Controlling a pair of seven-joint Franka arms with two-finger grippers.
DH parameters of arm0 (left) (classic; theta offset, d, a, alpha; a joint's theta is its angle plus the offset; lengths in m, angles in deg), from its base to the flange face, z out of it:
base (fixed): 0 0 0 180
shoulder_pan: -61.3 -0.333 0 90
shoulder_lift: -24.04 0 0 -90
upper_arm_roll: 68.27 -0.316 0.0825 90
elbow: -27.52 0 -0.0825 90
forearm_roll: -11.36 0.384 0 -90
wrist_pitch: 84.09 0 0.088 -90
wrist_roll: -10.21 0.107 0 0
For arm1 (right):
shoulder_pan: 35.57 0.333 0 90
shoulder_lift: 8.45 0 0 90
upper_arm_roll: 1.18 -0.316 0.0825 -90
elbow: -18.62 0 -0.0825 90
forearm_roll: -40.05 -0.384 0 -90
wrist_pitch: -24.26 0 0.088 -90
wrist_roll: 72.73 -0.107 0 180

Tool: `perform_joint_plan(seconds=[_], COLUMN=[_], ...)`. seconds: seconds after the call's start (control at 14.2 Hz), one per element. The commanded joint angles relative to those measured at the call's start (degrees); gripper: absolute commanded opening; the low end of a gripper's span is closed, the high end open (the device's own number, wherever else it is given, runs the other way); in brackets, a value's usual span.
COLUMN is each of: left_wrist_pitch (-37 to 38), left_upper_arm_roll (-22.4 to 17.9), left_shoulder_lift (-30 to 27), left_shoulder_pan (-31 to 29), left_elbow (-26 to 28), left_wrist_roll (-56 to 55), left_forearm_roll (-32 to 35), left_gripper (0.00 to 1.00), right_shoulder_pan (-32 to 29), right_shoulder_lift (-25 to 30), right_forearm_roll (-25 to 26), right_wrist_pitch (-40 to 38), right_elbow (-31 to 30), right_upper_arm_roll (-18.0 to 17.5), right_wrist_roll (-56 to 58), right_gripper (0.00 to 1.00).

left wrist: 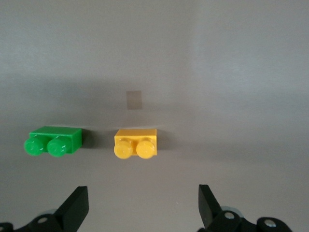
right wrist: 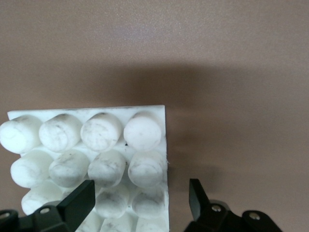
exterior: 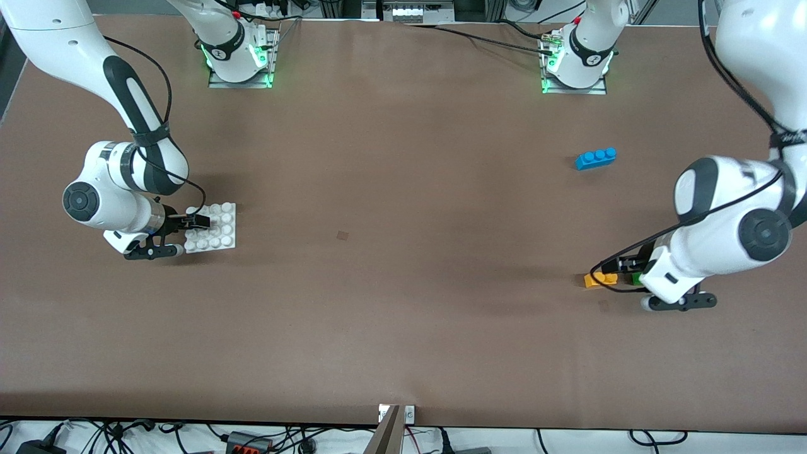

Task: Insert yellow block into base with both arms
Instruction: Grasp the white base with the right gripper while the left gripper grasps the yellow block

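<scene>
1. Nearest the front camera lay the small yellow-orange plastic brick with two round studs (exterior: 599, 279), resting on the brown worktop (exterior: 391, 265) toward the left arm's end.
2. Just beside it, toward that same end, sat a small green plastic two-stud brick (exterior: 632, 278), mostly hidden under the left arm in the front view; the left wrist view showed the green brick (left wrist: 53, 140) and the yellow brick (left wrist: 135, 143) apart, side by side, studs facing the same way.
3. Left claw (left wrist: 141, 208) hung well above the worktop and the yellow brick, its two black fingers (left wrist: 75, 208) spread wide apart and gripping nothing; neither fingertip touched the brick.
4. Farther from the front camera, at the same end, lay a longer blue plastic brick with three studs (exterior: 596, 157), well apart from the other two.
5. Toward the right arm's end sat the flat square white plastic plate with its grid of round studs (exterior: 222, 234).
6. Right claw (exterior: 189, 222) was down at that plate; in the right wrist view the claw (right wrist: 140, 203) had its fingers apart, one over the studs, the other past the plate's (right wrist: 87, 145) edge, straddling a corner without clamping it.
</scene>
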Motion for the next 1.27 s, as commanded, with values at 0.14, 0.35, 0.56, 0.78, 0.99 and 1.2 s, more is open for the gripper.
perform_joint_plan(seconds=[0.14,0.35,0.56,0.78,0.99,1.2], left_wrist_pitch=[-5.5,-6.5,-10.6,-11.2,-16.1,-17.7], left_upper_arm_roll=[-1.0,-1.5,-2.6,-2.6,-2.7,-2.6], left_shoulder_lift=[5.1,6.1,6.9,6.6,5.1,4.7], left_shoulder_pan=[-0.7,-0.2,0.1,0.2,0.0,0.0], left_elbow=[-1.2,-1.1,0.3,2.4,7.0,8.6], left_wrist_roll=[0.1,-0.1,-0.1,-0.1,-0.1,-0.1], left_forearm_roll=[1.7,1.7,2.4,3.3,3.3,3.4], left_gripper=[1.00,1.00,1.00,1.00,1.00,1.00], right_shoulder_pan=[-0.3,-0.2,-0.1,0.0,0.1,0.2], right_shoulder_lift=[-0.1,-0.1,-0.8,-0.9,-1.3,-1.3], right_forearm_roll=[-4.1,-4.1,-4.1,-4.1,-4.1,-4.2], right_wrist_pitch=[0.7,0.7,0.8,0.8,0.8,0.5], right_elbow=[-0.4,-0.3,-0.3,-0.3,-0.4,-0.4], right_upper_arm_roll=[-1.3,-1.3,-1.3,-1.3,-1.9,-3.5], right_wrist_roll=[2.6,2.6,3.1,3.2,3.3,3.3], right_gripper=[0.92,0.91,0.80,0.72,0.68,0.66])
